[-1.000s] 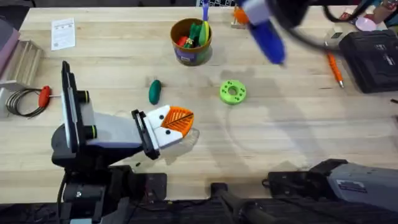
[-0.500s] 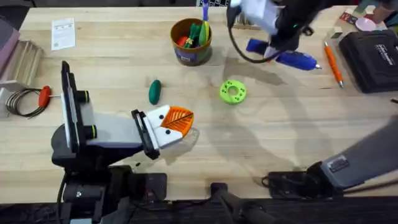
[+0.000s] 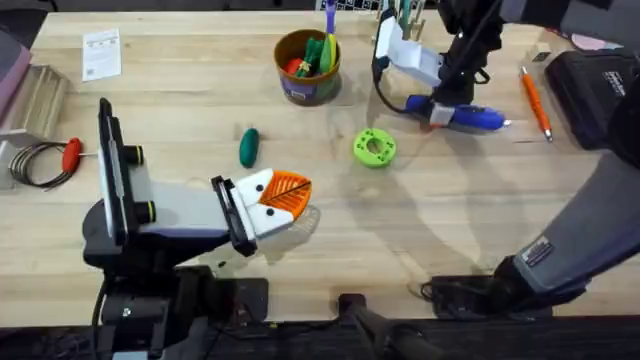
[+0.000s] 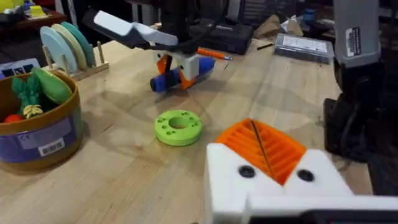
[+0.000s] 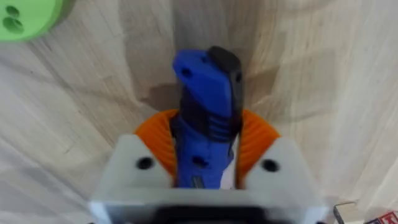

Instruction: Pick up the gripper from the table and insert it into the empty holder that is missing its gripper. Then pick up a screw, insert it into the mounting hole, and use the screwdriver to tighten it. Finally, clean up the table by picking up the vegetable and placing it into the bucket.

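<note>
Overhead view: the right gripper (image 3: 440, 105) is clamping the screwdriver (image 3: 470, 117) at its rear half, the tool lying flat on the table (image 3: 180, 110) beyond the green disc (image 3: 375, 148); the vegetable (image 3: 249, 147) is lying between the left arm and the bucket (image 3: 307, 68). Left wrist view: the left gripper (image 4: 264, 155) is showing its orange pads closed together on nothing, facing the disc and the screwdriver behind it. Right wrist view: the orange pads (image 5: 158, 134) are bracketing the blue barrel on both sides. Judgement – the screwdriver is rigid, smooth plastic and likely tail-heavy, so grasping mid-barrel should limit tipping and slipping.
</note>
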Motion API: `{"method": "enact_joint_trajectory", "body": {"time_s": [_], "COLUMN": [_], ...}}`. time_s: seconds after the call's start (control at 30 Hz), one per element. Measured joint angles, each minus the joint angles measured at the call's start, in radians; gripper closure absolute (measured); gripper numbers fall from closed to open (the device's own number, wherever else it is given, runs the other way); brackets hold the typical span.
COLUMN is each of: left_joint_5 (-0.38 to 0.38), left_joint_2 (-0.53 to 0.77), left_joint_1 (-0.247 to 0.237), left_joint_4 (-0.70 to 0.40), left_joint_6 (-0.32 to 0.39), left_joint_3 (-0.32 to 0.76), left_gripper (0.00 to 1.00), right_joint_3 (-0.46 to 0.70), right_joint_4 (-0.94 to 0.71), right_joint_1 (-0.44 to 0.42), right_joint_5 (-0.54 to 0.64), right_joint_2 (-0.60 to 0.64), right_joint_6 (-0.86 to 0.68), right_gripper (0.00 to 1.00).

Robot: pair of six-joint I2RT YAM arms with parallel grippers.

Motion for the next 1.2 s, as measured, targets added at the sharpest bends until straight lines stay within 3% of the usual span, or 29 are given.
{"method": "enact_joint_trajectory", "body": {"time_s": [0.13, 0.17, 0.27, 0.3, 0.47, 0.5, 0.7, 0.9, 0.97, 1.07, 1.2], "left_joint_5": [0.0, 0.0, 0.0, -0.001, -0.001, -0.001, -0.013, -0.174, -0.23, -0.33, -0.488], "left_joint_2": [0.0, 0.0, 0.0, 0.0, 0.0, 0.0, 0.0, 0.0, 0.0, 0.033, 0.179], "left_joint_1": [0.0, 0.0, 0.0, 0.0, 0.0, 0.0, 0.0, 0.0, 0.0, 0.0, 0.0], "left_joint_4": [0.0, 0.0, 0.0, 0.0, 0.0, 0.0, 0.006, 0.085, 0.045, -0.103, -0.322], "left_joint_6": [0.0, 0.0, 0.0, 0.006, 0.003, 0.001, 0.003, -0.074, -0.091, -0.069, 0.002], "left_joint_3": [0.0, 0.0, 0.0, 0.0, 0.0, 0.0, 0.0, -0.001, 0.009, 0.087, 0.314], "left_gripper": [0.992, 0.992, 0.992, 0.938, 0.156, 0.051, 0.016, 0.015, 0.015, 0.015, 0.015], "right_joint_3": [0.0, 0.0, -0.001, -0.001, -0.004, -0.004, -0.004, -0.004, -0.004, -0.009, -0.105], "right_joint_4": [0.001, 0.0, -0.004, -0.004, 0.034, 0.044, 0.105, 0.115, 0.059, -0.008, 0.028], "right_joint_1": [0.0, 0.001, 0.008, 0.012, 0.05, 0.058, 0.103, 0.118, 0.12, 0.121, 0.132], "right_joint_5": [0.003, 0.003, 0.003, 0.003, 0.003, 0.003, 0.003, 0.003, 0.0, -0.005, -0.017], "right_joint_2": [-0.003, -0.006, -0.026, -0.043, -0.21, -0.254, -0.483, -0.589, -0.621, -0.675, -0.786], "right_joint_6": [0.014, 0.02, 0.043, 0.053, 0.141, 0.161, 0.362, 0.767, 0.9, 1.059, 1.171], "right_gripper": [0.085, 0.04, 0.025, 0.024, 0.024, 0.024, 0.024, 0.024, 0.024, 0.024, 0.024]}}
